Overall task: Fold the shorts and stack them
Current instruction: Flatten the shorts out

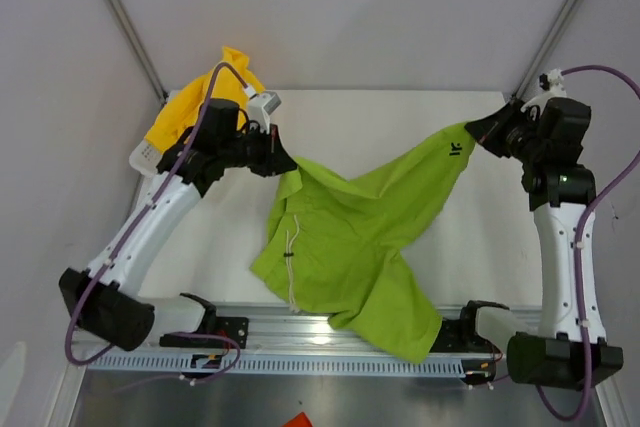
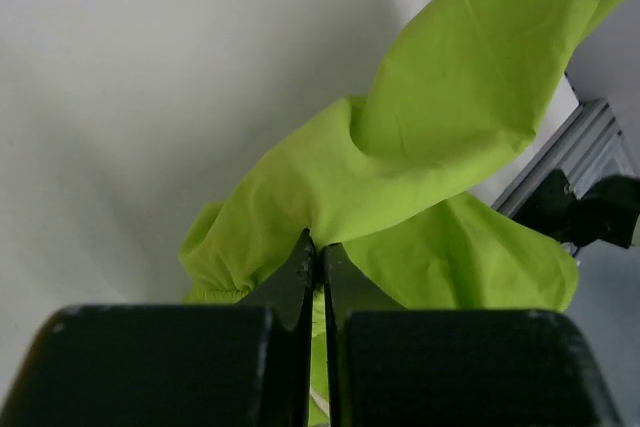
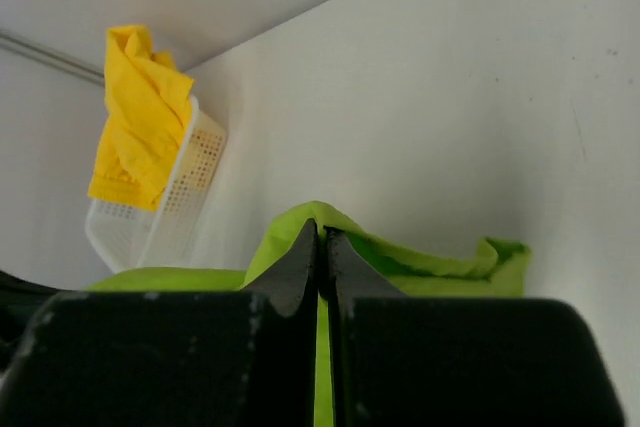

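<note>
The lime green shorts [image 1: 350,237] hang stretched over the table, held up at two corners, with a small dark logo [image 1: 456,150] near the right end and a white drawstring [image 1: 291,267] dangling at the left. My left gripper [image 1: 283,162] is shut on the left corner; its view shows green cloth [image 2: 400,177] pinched at the tips [image 2: 320,247]. My right gripper [image 1: 487,132] is shut on the right corner, with a fold of green fabric [image 3: 400,257] clamped at the tips [image 3: 320,232]. The yellow shorts [image 1: 190,102] lie heaped in the white basket [image 3: 175,212] at the back left.
The lower part of the green shorts drapes over the aluminium rail [image 1: 300,332] at the table's near edge, between the arm bases. A red scrap [image 1: 300,420] lies below the rail. Walls and frame bars close in the white table [image 1: 370,117] at the back.
</note>
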Controlling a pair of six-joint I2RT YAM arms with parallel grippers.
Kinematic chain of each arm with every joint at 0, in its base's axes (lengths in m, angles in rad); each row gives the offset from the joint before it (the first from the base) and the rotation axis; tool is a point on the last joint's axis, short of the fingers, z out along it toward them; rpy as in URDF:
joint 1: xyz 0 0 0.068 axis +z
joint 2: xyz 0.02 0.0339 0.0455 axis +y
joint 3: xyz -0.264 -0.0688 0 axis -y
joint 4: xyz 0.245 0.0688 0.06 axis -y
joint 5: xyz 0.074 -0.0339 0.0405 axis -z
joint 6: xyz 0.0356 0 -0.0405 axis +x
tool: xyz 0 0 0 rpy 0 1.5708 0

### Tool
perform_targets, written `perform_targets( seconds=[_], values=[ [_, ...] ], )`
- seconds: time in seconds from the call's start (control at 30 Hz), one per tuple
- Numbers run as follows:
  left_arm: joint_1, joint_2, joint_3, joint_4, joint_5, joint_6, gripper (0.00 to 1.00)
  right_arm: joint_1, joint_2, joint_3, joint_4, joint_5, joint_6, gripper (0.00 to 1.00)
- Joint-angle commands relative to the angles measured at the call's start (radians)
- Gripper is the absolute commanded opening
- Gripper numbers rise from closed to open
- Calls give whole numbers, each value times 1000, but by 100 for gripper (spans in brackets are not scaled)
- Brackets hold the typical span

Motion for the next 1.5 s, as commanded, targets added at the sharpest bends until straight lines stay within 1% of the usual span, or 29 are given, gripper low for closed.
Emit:
perform_targets(
  seconds=[0.0, 0.07, 0.1, 0.17, 0.2, 0.27, 0.3, 0.37, 0.47, 0.5, 0.6, 0.7, 0.73, 0.8, 0.83, 0.87, 0.9, 0.93, 0.97, 1.0, 1.03, 1.07, 1.13, 1.17, 1.23, 1.33, 1.4, 1.43, 1.47],
  values=[
    [46, 85, 12, 226, 76, -107, 0, -122, 60, -70, 268, -164, 123, 0],
    [46, 162, 37, 237, 30, -126, 0, -132, 105, -122, 315, -160, 143, 0],
    [46, 246, 48, 249, 17, -137, 0, -133, 157, -135, 355, -163, 157, 0],
    [46, 329, 98, 272, 22, -141, 0, -135, 203, -155, 398, -160, 171, 0],
    [46, 410, 117, 271, 25, -141, 0, -136, 247, -155, 430, -164, 181, 0],
    [46, 474, 173, 283, 62, -138, 0, -133, 292, -137, 451, -154, 184, 0],
    [46, 515, 210, 291, 62, -137, 0, -132, 336, -124, 457, -152, 184, 0],
    [48, 537, 226, 299, 39, -128, 0, -120, 375, -101, 460, -140, 178, 0],
    [74, 598, 320, 270, 22, -111, 0, -77, 476, -2, 438, -57, 148, 0],
    [74, 598, 336, 269, 22, -111, 0, -77, 476, 23, 440, -49, 148, 0],
    [121, 662, 387, 262, 57, -121, 0, -44, 580, 103, 461, -54, 154, 0],
    [163, 719, 422, 276, 83, -124, 0, -3, 675, 202, 507, -17, 135, 0],
    [179, 741, 475, 266, 88, -120, 0, 0, 712, 266, 516, -22, 140, 0],
    [190, 813, 514, 236, 88, -108, 0, 6, 848, 351, 539, -58, 172, 0],
    [201, 837, 557, 220, 83, -100, 3, 9, 902, 456, 537, -81, 183, 0],
    [206, 888, 604, 185, 77, -92, 15, 12, 1007, 513, 521, -86, 187, 0],
    [209, 908, 643, 173, 59, -91, 24, 23, 1059, 569, 517, -91, 189, 0],
    [216, 923, 657, 167, 48, -89, 35, 29, 1105, 624, 506, -88, 191, 3],
    [218, 934, 678, 164, 33, -91, 60, 34, 1148, 731, 460, -56, 189, 22],
    [219, 937, 693, 164, 17, -92, 72, 37, 1213, 773, 442, -37, 192, 38],
    [219, 934, 700, 168, 2, -89, 98, 42, 1237, 807, 429, -22, 191, 62],
    [219, 928, 710, 174, 0, -88, 99, 43, 1252, 848, 420, -3, 189, 67],
    [219, 902, 724, 171, -25, -81, 99, 48, 1260, 859, 420, 21, 186, 83],
    [219, 890, 739, 168, -30, -72, 99, 49, 1254, 858, 418, 27, 181, 97],
    [219, 853, 756, 164, -42, -65, 99, 51, 1229, 856, 415, 34, 159, 99],
    [218, 784, 732, 170, -33, -45, 99, 54, 1174, 838, 374, 46, 125, 100],
    [207, 747, 706, 168, -39, -20, 99, 52, 1133, 766, 351, 55, 111, 99],
    [190, 717, 672, 156, -58, -3, 99, 52, 1081, 734, 340, 64, 100, 99],
    [181, 703, 660, 151, -109, 0, 99, 51, 1050, 695, 322, 70, 96, 99]
  ],
)
